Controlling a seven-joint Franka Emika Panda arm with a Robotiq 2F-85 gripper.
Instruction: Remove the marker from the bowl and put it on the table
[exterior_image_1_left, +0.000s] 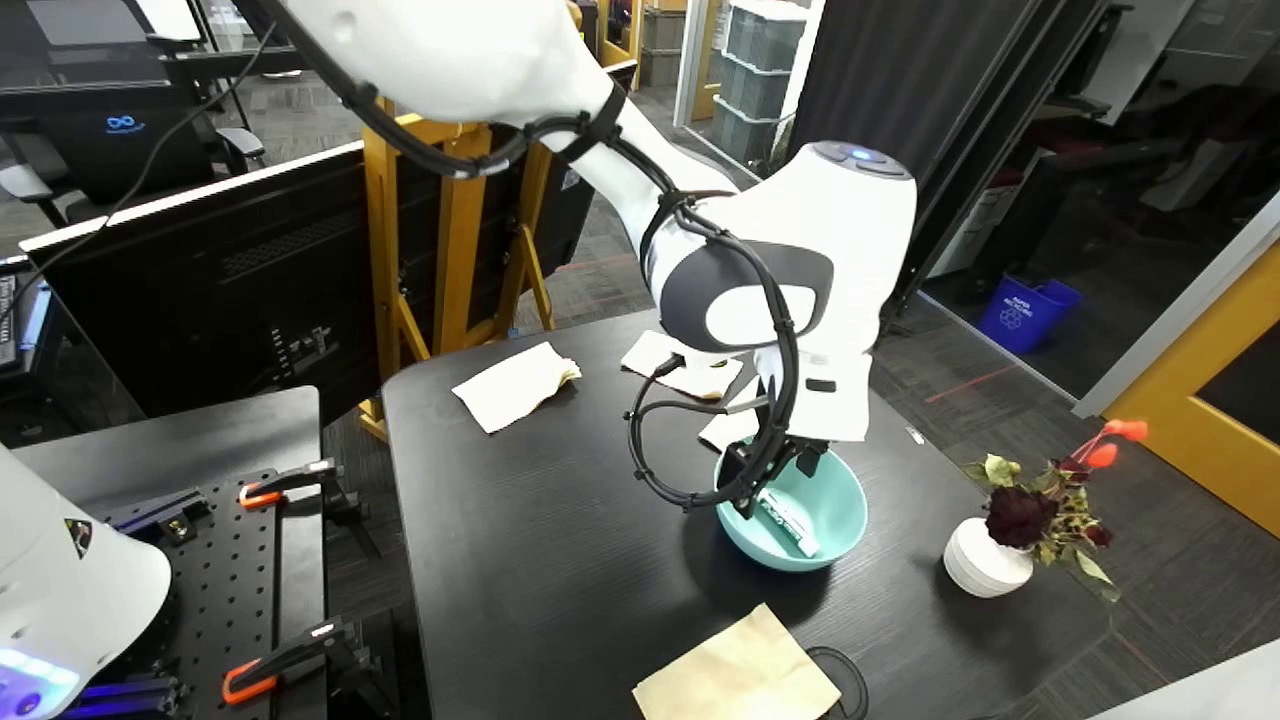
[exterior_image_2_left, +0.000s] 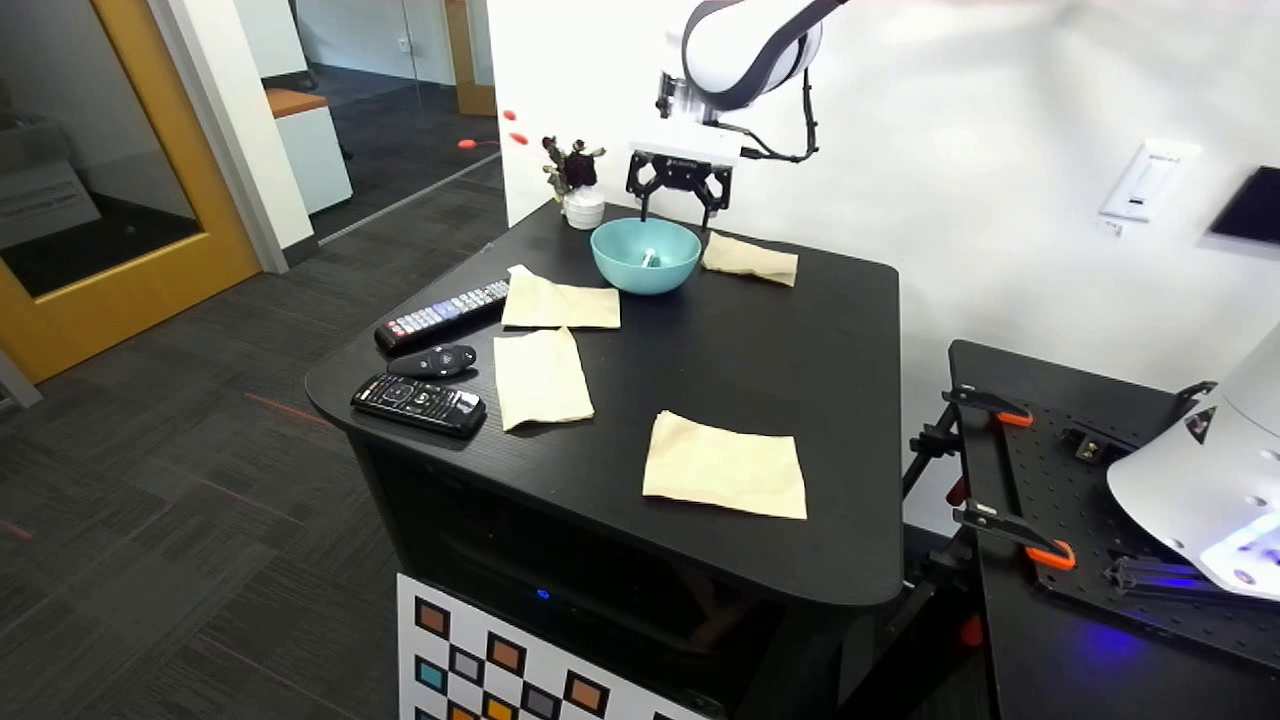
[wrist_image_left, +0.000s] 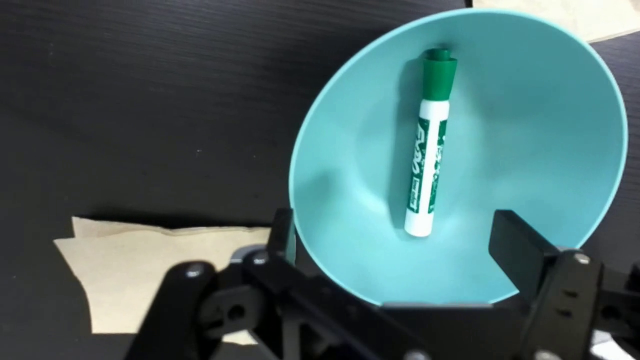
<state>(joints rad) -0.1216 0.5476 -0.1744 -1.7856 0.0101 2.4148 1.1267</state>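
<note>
"Marker (wrist_image_left: 427, 160) lay in the bowl (wrist_image_left: 540, 125), and in an exterior view my end effector (exterior_image_2_left: 674, 223) hung above the far edge; how high, I could not tell."

"Did you hold anything?"

"Nothing. My fingers (wrist_image_left: 522, 245) stood wide apart."

"Was the angle right?"

"I judged so. In the wrist view the marker ran nearly square to the line across my fingers, cap (wrist_image_left: 439, 80) at the end farther from them, so I saw little need to turn."

"What worried you?"

"One finger lined up with the bowl's edge. Going straight down at that width risked a knock, so I favoured narrowing a little and centring on the barrel first, both fingers inside the edge."

"Why the barrel?"

"Held near its middle, the marker was likelier to hang level. I wanted a slow descent, too: the bowl curved inside, and a hard touch could have shoved it."

"And afterwards?"

"I planned to lift past the edge before any sideways travel, then lower the marker onto the surface (exterior_image_2_left: 780, 350) beside the bowl, off the napkin (exterior_image_2_left: 725, 470), and let go only once it lay flat."
</note>
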